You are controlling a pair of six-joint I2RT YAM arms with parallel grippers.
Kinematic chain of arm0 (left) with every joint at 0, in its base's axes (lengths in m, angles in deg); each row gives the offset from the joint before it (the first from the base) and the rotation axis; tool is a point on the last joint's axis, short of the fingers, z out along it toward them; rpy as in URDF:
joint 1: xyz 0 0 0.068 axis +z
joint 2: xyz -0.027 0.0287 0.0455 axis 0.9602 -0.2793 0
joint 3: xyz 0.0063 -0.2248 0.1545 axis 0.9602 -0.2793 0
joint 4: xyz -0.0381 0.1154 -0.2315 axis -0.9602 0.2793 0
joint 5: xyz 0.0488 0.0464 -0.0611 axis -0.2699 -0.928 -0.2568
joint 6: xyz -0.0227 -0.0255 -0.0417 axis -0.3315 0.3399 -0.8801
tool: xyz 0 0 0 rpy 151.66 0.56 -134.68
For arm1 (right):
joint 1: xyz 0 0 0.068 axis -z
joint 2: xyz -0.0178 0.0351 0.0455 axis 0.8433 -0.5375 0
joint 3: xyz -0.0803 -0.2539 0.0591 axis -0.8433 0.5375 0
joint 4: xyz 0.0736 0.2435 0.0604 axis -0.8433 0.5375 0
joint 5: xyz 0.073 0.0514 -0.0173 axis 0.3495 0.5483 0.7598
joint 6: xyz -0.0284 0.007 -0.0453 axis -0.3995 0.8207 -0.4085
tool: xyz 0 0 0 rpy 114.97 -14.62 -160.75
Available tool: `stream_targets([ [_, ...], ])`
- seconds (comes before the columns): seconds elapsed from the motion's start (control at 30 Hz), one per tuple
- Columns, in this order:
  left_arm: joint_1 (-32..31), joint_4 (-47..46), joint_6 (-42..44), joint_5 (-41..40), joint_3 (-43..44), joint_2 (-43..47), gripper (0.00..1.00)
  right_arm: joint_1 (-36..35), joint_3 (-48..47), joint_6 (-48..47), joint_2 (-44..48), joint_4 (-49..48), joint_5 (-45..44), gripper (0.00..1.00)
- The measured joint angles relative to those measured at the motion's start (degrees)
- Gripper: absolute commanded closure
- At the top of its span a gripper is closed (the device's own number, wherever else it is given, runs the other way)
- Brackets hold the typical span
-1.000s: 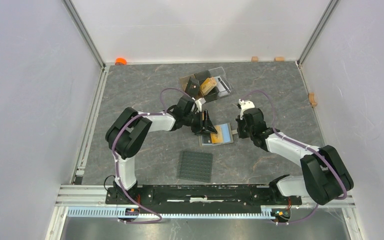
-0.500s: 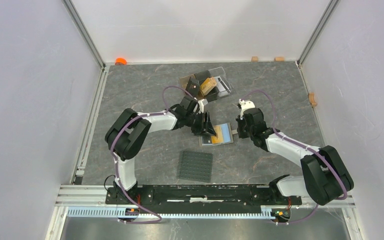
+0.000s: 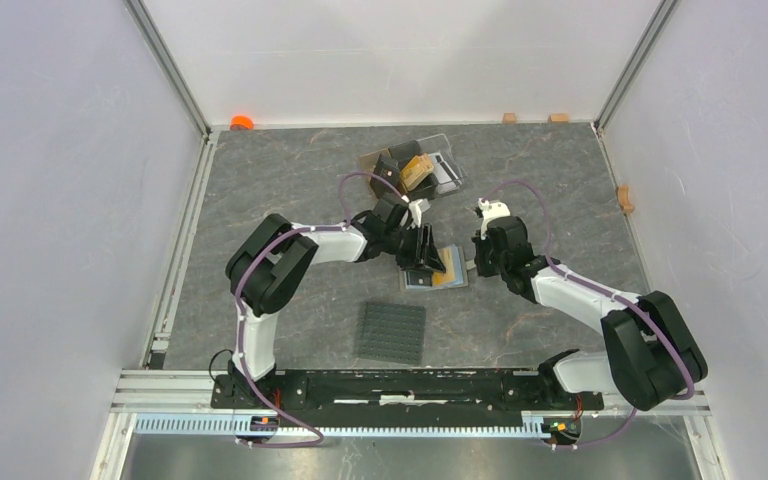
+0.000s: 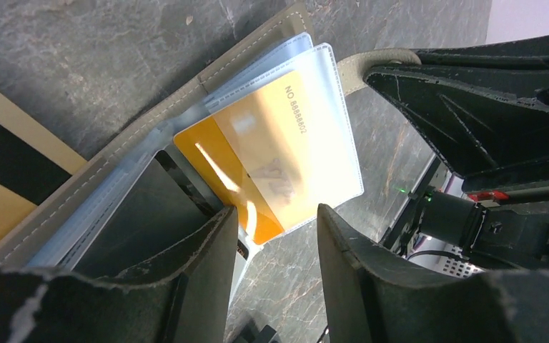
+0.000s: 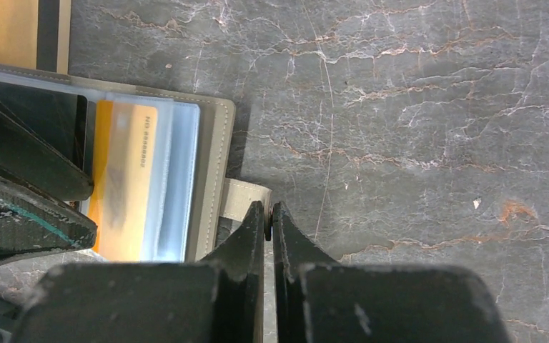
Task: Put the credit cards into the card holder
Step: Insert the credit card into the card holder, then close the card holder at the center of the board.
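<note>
Card (image 4: pixel 257 164) partway inside card holder (image 4: pixel 143 125)

Left gripper (image 3: pixel 427 260) and right gripper (image 3: pixel 473 265) crowd card holder (image 3: pixel 452 272) at frame centre; clear stand (image 3: pixel 422 168) above, studded mat (image 3: pixel 392 332) below. Table (image 3: pixel 260 180) open at left.

the table (image 3: pixel 290 190) is a grey, stone-look slab with pale veins. near its middle the card holder (image 3: pixel 452 266) lies open. a dark studded mat (image 3: pixel 392 332) lies on the near side, apart from it. a clear stand (image 3: pixel 422 168) sits toward the far edge, an orange bit (image 3: pixel 241 122) in the far left corner, and small tan blocks (image 3: pixel 509 117) along the far rim.
</note>
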Motion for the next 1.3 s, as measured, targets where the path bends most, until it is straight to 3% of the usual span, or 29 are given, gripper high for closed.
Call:
stream_targets([
  [0.97, -3.37, -17.46, -8.37, 1.33, 1.42, -4.50, 0.43, 0.02, 0.33, 0.02, 0.61, 0.90, -1.84, 1.00],
  [1.1, -3.34, -17.11, -8.33, 1.16, -1.75, -0.55, 0.40, 0.02, 0.31, -0.04, 3.76, 4.33, -4.00, 1.00],
  [1.3, -3.21, -11.41, -6.08, -1.55, -7.41, 12.31, 0.35, 0.02, -2.21, -1.05, 9.29, 10.36, -6.73, 1.00],
])
